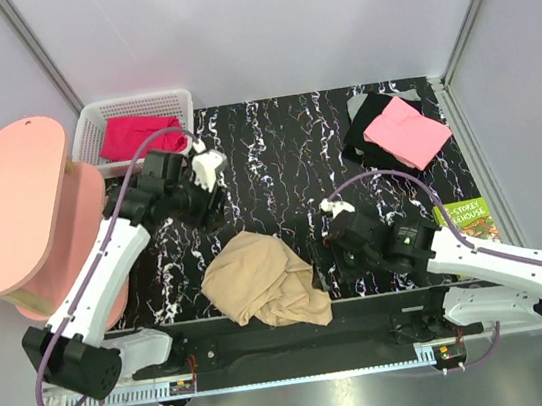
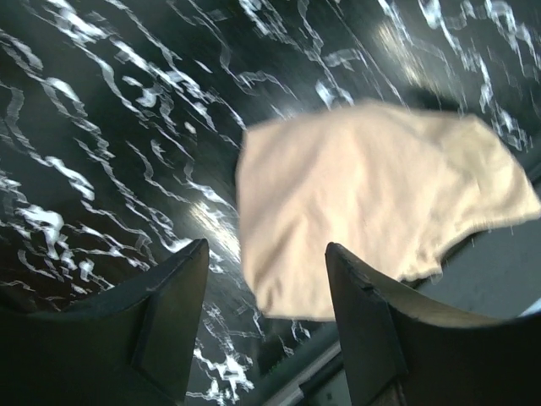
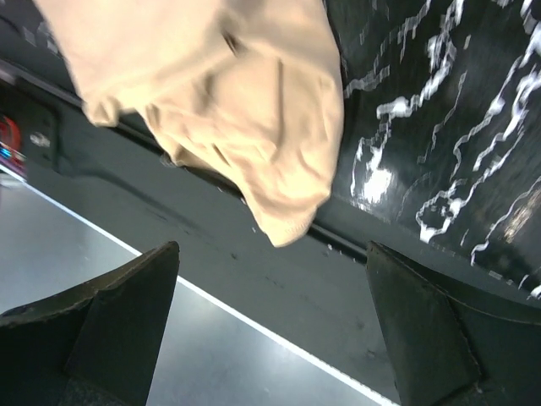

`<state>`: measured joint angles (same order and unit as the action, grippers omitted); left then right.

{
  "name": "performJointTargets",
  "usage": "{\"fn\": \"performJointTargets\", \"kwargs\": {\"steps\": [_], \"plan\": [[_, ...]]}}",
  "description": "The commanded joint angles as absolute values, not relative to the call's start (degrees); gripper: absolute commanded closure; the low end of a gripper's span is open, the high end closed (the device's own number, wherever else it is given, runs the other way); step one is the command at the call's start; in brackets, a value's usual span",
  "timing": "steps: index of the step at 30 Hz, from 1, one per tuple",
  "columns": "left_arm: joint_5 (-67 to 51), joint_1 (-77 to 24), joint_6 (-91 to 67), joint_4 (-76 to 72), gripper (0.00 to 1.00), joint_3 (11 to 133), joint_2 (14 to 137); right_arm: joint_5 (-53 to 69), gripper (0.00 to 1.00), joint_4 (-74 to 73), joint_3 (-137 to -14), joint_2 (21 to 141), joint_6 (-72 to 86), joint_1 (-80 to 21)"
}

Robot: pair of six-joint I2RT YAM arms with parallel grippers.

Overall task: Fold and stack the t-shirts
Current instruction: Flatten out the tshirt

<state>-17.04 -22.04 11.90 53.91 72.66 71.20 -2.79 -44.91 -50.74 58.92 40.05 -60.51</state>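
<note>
lying crumpled, tan t-shirt rests beside spread right claw.

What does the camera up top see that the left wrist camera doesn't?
Only the top view: the pink shirt lying on the black shirt, the magenta shirt in the white basket, and the green book. Only the left wrist view: the left gripper up close, its fingers apart with nothing between them. Both: the crumpled tan shirt on the black marbled table.

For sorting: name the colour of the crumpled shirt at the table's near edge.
The shirt is tan-beige, clearest in the top external view.
</note>
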Motion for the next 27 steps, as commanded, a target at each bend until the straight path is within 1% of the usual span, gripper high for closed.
{"fn": "performJointTargets", "kwargs": {"steps": [1,3,5,9,12,16,21,23,24,25,26,27], "plan": [[-20.04,-25.74,17.83,58.53,0.38,67.25,66.89,-0.62,0.0,-40.17,-45.2,58.36,46.12,-62.31],[-19.34,-28.12,18.72,60.03,0.35,64.17,65.22,-0.97,0.0,-37.71,-41.86,58.18,48.24,-62.75],[-18.99,-29.96,19.16,60.29,0.34,61.63,64.51,-1.4,0.0,-35.25,-40.35,58.62,49.04,-62.75],[-18.72,-31.99,18.55,60.56,0.32,60.82,65.91,-1.15,0.0,-31.82,-37.63,61.52,49.13,-62.75],[-17.93,-34.27,17.84,61.0,0.31,61.61,69.6,-0.09,0.0,-27.17,-35.87,65.29,49.48,-62.84],[-19.77,-36.56,17.58,60.04,0.27,61.79,76.44,2.37,0.0,-20.85,-35.33,70.12,49.66,-62.84],[-21.01,-38.05,16.61,57.57,0.25,61.43,83.04,3.51,0.0,-14.61,-33.67,73.65,50.62,-62.84],[-21.09,-38.58,16.44,57.22,0.2,61.26,84.28,3.78,0.0,-13.02,-32.7,74.53,51.32,-62.84],[-21.27,-38.67,16.26,56.78,0.15,61.26,85.24,4.13,0.03,-11.53,-32.43,74.79,51.59,-62.84],[-21.7,-38.76,16.17,56.6,0.06,61.43,85.86,4.3,0.08,-10.64,-32.08,75.06,51.77,-62.84],[-21.8,-38.76,15.82,56.43,0.01,61.35,86.39,4.48,0.13,-9.85,-31.47,75.32,52.29,-62.84],[-21.8,-38.93,15.65,55.73,0.01,61.35,87.35,5.0,0.19,-8.36,-31.12,75.5,52.56,-62.84]]}}
